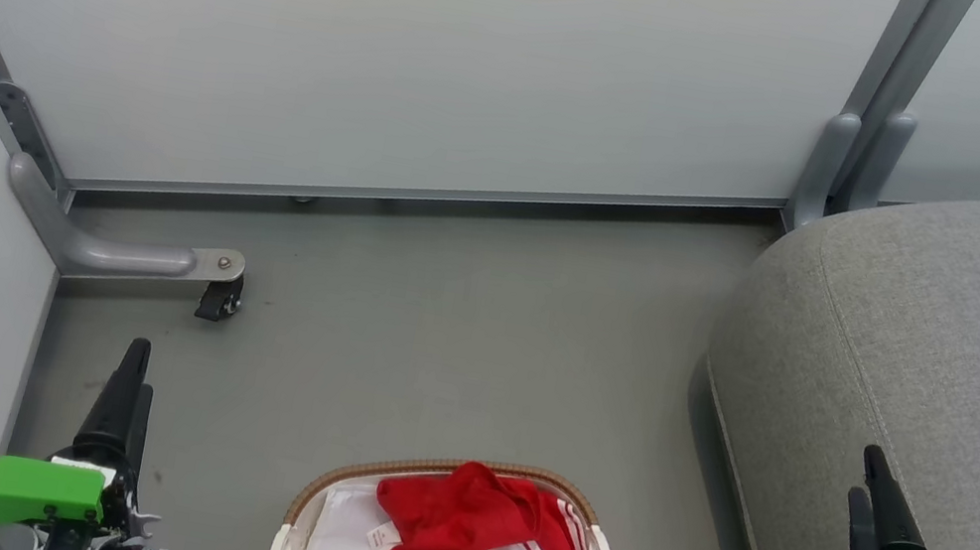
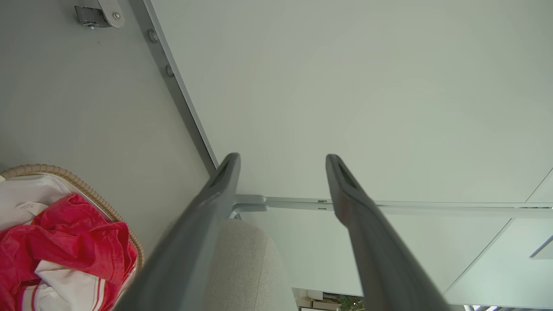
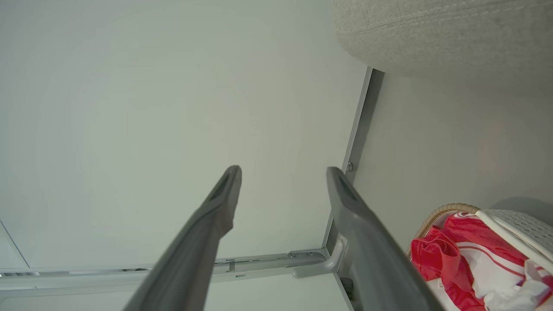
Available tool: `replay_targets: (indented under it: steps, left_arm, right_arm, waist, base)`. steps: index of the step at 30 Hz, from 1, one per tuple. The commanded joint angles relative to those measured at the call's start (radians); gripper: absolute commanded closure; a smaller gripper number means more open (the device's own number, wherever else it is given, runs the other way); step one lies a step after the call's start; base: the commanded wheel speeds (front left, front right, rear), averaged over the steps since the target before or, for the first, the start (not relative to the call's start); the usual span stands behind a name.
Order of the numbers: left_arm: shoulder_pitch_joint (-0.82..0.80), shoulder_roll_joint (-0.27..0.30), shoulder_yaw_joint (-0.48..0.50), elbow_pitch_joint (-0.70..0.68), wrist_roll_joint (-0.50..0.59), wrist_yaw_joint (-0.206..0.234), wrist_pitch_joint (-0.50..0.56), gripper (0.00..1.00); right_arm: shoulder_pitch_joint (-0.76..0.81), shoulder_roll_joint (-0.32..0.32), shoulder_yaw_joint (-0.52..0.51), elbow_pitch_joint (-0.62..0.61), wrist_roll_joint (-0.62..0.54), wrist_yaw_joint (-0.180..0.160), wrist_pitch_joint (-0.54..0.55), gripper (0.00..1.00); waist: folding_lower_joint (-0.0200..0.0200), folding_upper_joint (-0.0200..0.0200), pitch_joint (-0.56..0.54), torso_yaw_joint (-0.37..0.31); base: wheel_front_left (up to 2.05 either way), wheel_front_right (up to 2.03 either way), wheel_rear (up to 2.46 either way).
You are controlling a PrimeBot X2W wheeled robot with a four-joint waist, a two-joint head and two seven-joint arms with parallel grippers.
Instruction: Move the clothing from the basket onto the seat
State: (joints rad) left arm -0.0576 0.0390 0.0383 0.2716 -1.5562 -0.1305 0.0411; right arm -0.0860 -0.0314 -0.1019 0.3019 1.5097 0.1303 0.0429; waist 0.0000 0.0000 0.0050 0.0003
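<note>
The left gripper and the right gripper both stand spread wide, fingers apart and holding nothing. The clothing lies heaped in the basket between them, while the seat is close by the right gripper, stretching on ahead of its fingertips.

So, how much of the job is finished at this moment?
Done: nothing; the clothing lies in the basket, and the visible part of the seat bears no garment. In hand: nothing; the left gripper and the right gripper are open and empty. Left: carrying all the clothing onto the seat.
</note>
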Motion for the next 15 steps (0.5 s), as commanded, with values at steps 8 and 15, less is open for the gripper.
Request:
replay_targets:
  steps: [8,15]
  left_arm:
    - [-0.012,0.005,-0.01,-0.046,0.141,0.0,-0.041,0.0]
    - [-0.017,0.006,-0.014,-0.075,0.282,0.0,-0.069,0.0]
  right_arm:
    - [0.002,-0.01,-0.01,-0.077,-0.219,0.0,-0.042,0.0]
    - [0.009,-0.012,-0.014,-0.115,-0.373,0.0,-0.07,0.0]
  waist:
    - [0.0,0.0,0.003,0.0]
    - [0.0,0.0,0.007,0.0]
  base:
    - [0.0,0.0,0.0]
    - [0.0,0.0,0.0]
